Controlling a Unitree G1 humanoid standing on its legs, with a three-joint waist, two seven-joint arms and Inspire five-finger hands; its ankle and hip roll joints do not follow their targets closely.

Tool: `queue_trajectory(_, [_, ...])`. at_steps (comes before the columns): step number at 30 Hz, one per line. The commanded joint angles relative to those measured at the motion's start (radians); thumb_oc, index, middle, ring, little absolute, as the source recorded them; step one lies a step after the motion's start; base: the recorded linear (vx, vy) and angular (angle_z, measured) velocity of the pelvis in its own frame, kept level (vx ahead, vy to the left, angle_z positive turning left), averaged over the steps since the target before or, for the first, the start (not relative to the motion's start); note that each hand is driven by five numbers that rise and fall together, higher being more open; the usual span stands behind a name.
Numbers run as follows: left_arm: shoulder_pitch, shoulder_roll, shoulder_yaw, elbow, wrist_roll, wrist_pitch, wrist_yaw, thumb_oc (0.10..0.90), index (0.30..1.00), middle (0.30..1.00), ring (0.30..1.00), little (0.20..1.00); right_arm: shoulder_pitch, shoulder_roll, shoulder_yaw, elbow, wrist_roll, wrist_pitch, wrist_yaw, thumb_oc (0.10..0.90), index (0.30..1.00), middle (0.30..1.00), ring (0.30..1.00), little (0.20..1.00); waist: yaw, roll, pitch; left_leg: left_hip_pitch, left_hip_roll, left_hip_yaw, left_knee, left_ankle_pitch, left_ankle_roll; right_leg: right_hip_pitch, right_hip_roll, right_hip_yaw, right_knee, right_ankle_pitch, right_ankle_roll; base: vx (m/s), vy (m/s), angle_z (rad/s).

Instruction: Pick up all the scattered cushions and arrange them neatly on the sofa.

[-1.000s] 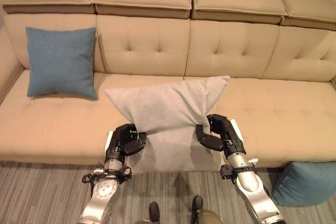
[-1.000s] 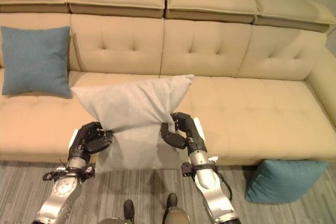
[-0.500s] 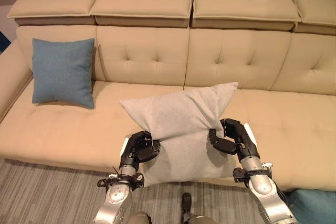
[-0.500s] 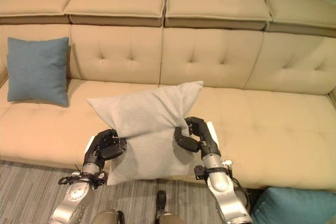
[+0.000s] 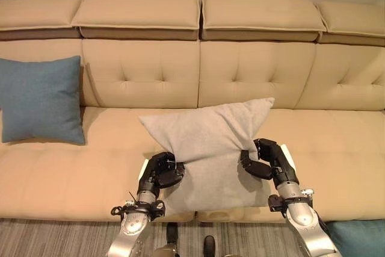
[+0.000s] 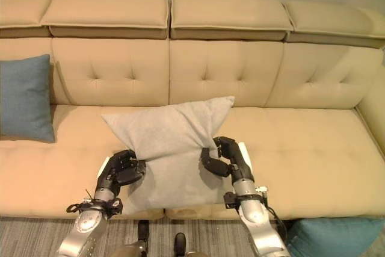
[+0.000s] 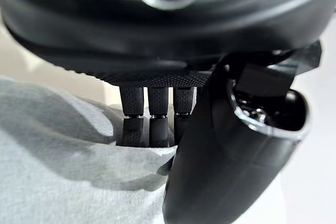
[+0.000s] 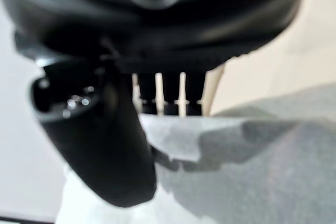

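The left robot hand (image 5: 161,171) and the right robot hand (image 5: 266,159) each pinched an opposite side edge of the grey cushion (image 5: 207,148), fingers and thumb curled into the cloth, holding it over the front part of the beige sofa (image 5: 337,148) seat. Beside the sofa's front, on the floor at the robot's right, lay a teal cushion (image 6: 337,236). Farther back, a blue cushion (image 5: 41,100) leaned upright against the sofa's backrest, well left of the grey one.
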Motion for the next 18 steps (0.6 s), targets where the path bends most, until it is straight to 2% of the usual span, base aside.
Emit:
queue_trajectory(1, [-0.064,0.037,0.081,-0.143,0.006,-0.129,-0.001,0.4,0.3,0.3,0.3,0.3,-0.108,0.024,-0.039,-0.144,0.033,-0.133,0.001,0.4,0.3,0.3,0.3,0.3,0.037,-0.05,-0.09,-0.003,-0.005,0.034,0.123,-0.174,-0.015,-0.021,-0.126,-0.019,0.166,-0.038,0.115,0.05,0.18,-0.21])
queue_trajectory(2, [-0.06,0.042,0.091,-0.143,0.009,-0.132,0.005,0.4,0.3,0.3,0.3,0.3,-0.113,0.034,-0.037,-0.145,0.029,-0.133,0.004,0.4,0.3,0.3,0.3,0.3,0.033,-0.044,-0.08,0.012,-0.006,0.043,0.116,-0.177,0.0,-0.063,-0.135,-0.01,0.25,-0.016,0.13,0.04,0.158,-0.08])
queue_trajectory(5, [-0.058,0.043,0.098,-0.139,0.015,-0.134,0.006,0.4,0.3,0.3,0.3,0.3,-0.11,0.043,-0.037,-0.143,0.02,-0.135,0.003,0.4,0.3,0.3,0.3,0.3,0.031,-0.039,-0.077,0.032,-0.006,0.047,0.095,-0.175,0.003,-0.103,-0.135,-0.002,0.284,-0.002,0.135,0.05,0.063,-0.16])
queue_trajectory(7, [-0.062,0.041,0.099,-0.136,0.017,-0.138,0.006,0.4,0.3,0.3,0.3,0.3,-0.11,0.041,-0.039,-0.132,0.012,-0.132,0.001,0.4,0.3,0.3,0.3,0.3,0.017,-0.03,-0.077,0.065,-0.012,0.038,0.05,-0.166,0.001,-0.136,-0.118,0.001,0.226,0.008,0.125,0.11,0.031,-0.1])
queue_trajectory(11, [-0.088,0.039,0.093,-0.129,0.026,-0.141,0.008,0.4,0.3,0.3,0.3,0.3,-0.112,0.038,-0.043,-0.121,0.002,-0.131,-0.011,0.4,0.3,0.3,0.3,0.3,0.002,-0.038,-0.071,0.082,-0.032,0.025,0.027,-0.166,-0.004,-0.149,-0.104,0.0,0.102,0.042,0.129,0.08,-0.007,0.03])
queue_trajectory(13, [-0.099,0.03,0.082,-0.129,0.032,-0.143,0.006,0.4,0.3,0.3,0.3,0.3,-0.112,0.039,-0.047,-0.122,-0.012,-0.133,-0.024,0.4,0.3,0.3,0.3,0.3,0.002,-0.043,-0.071,0.082,-0.038,0.022,0.019,-0.167,-0.004,-0.132,-0.107,-0.006,0.072,0.052,0.124,0.04,-0.042,0.25])
queue_trajectory(18, [-0.132,0.024,0.069,-0.121,0.044,-0.149,0.024,0.4,0.3,0.3,0.3,0.3,-0.156,0.025,-0.045,-0.108,-0.049,-0.136,-0.065,0.4,0.3,0.3,0.3,0.3,0.001,-0.034,-0.084,0.061,-0.031,0.024,-0.002,-0.159,-0.011,-0.133,-0.1,-0.012,0.027,0.071,0.119,0.02,-0.074,0.04])
